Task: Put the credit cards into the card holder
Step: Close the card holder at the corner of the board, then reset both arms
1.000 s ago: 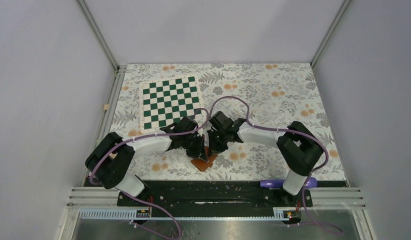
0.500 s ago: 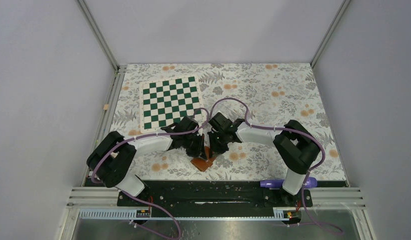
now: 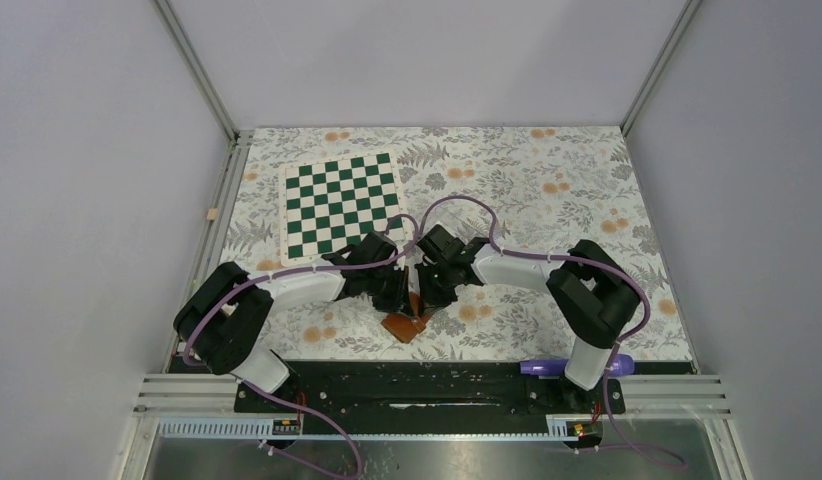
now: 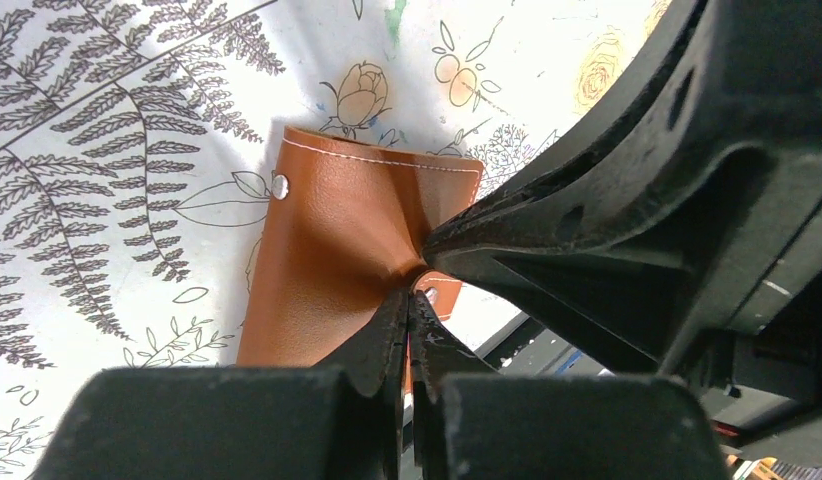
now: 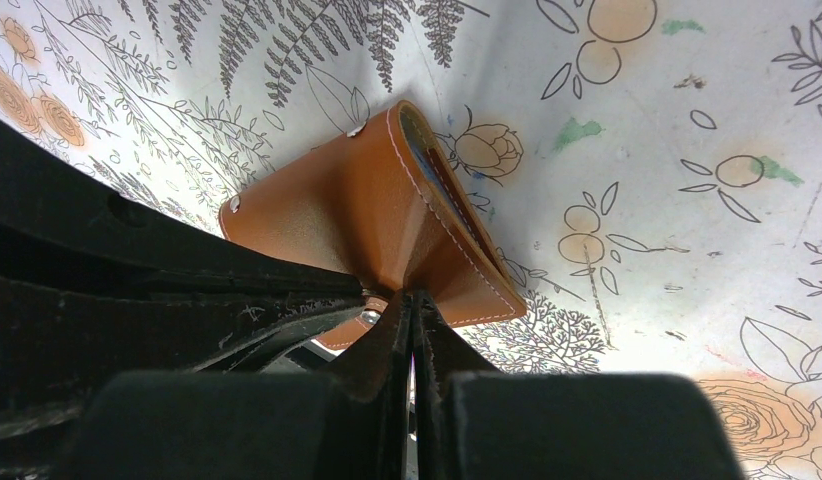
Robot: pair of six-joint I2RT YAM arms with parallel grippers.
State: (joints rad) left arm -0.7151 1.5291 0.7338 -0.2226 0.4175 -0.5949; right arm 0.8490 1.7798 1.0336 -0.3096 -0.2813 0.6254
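The small brown leather fold-over card holder (image 4: 332, 260) lies on the table directly under and just ahead of both sets of jaws. In the overhead view it sits between the two wrists (image 3: 405, 326). The left gripper (image 4: 408, 322) has its jaws pressed together on a ridge of leather at the holder's near edge, and the leather puckers toward the pinch. A metal snap button (image 4: 279, 184) sits at the corner farthest from those jaws. The right gripper (image 5: 415, 318) is likewise clamped on the leather, almost tip to tip with the left one. Ahead of its jaws one leaf stands lifted, baring a pale blue-grey inner sleeve (image 5: 432, 160) along the open edge. No thin black credit cards lie loose in any view, and whether any sit inside the sleeves cannot be told. The step in hand appears to be handling the holder itself, each gripper taking one leaf. The next move probably calls for drawing the leaves apart gently, so that neither pinch slips, until a sleeve mouth faces upward. Beyond the jaws spreads a floral-print tablecloth (image 3: 547, 190), with a green-and-white checkered chessboard mat (image 3: 342, 203) past the left gripper. A purple cylindrical object (image 3: 549, 367) lies by the right arm's base.
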